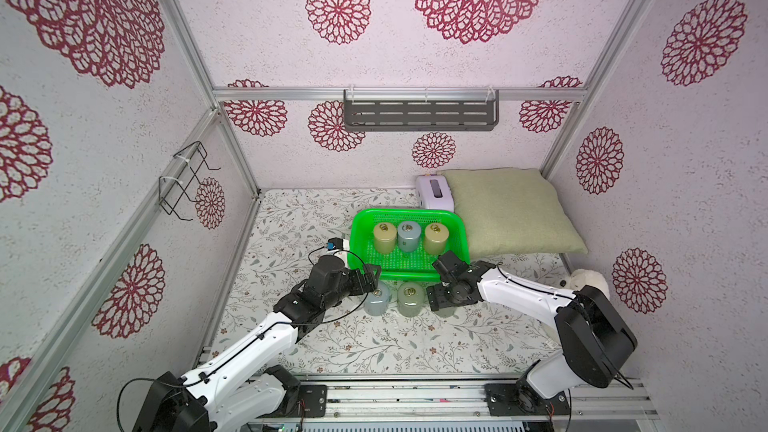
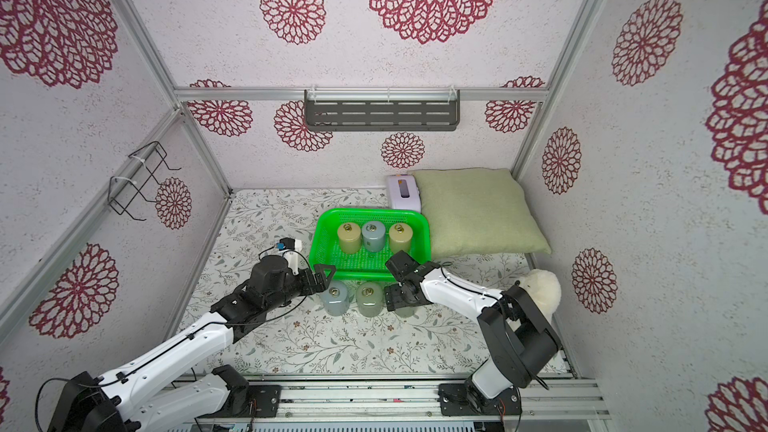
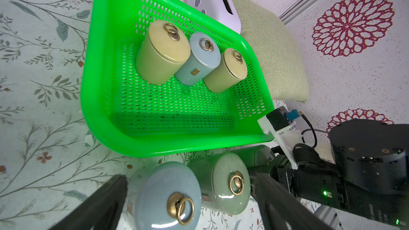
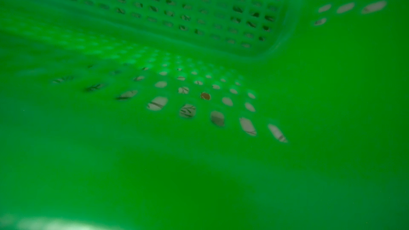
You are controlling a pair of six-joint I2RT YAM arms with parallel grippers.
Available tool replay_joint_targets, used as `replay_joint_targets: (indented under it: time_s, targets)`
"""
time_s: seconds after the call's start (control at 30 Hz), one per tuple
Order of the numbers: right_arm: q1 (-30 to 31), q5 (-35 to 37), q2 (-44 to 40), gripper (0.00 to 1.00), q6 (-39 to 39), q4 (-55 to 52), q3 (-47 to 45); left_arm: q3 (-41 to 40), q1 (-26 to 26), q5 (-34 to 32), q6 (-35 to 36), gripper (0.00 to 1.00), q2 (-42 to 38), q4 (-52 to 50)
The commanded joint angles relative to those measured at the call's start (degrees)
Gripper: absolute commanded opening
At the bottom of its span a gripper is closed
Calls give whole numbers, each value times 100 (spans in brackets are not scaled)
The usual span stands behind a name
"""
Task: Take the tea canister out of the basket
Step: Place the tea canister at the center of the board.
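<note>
L gripper (image 3: 187, 177) hangs w/ fingers spread wide, gripping nothing. The blue tea canister (image 3: 163, 200) stands upright on the floral tabletop (image 1: 316, 338) just beneath and between them, outside the basket (image 1: 399, 211), near its front wall. A green canister (image 3: 225, 184) stands just beside it. In the basket we count three more canisters (image 1: 408, 235) along the back wall: olive, blue, olive. L arm (image 1: 249, 347) reaches fwd from the near rail, wrist angled inward. R arm (image 1: 519, 288) stretches in low, R gripper (image 1: 442, 297) at the basket's front-right corner; we cannot tell whether its fingers are apart or closed.
</note>
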Motion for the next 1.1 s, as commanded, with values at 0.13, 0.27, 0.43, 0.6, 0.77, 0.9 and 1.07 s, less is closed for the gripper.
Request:
replay_joint_targets:
  time_s: [0.13,0.27,0.43,0.6,0.77,0.9,1.07]
  targets:
    - [-53,36,-464,99,3,-332,360,-13,-39,-91,113,97,-60,9]
    - [-53,118,-917,99,31,-666,543,-6,-39,-156,138,97,-32,-15]
    - [-53,91,-1499,99,-151,-837,879,5,-39,-345,163,97,41,-9]
    - [-61,73,-1807,99,-249,-131,937,227,-39,-517,102,97,369,-74]
    - [-79,-134,-1744,99,-264,1034,767,713,-48,-701,120,97,698,-417]
    - [-113,-252,-1717,99,-253,2157,337,1220,-48,-1096,207,97,994,-921]
    - [-309,-384,-1597,99,-297,2913,9,1811,-48,-1353,408,97,1408,-1434]
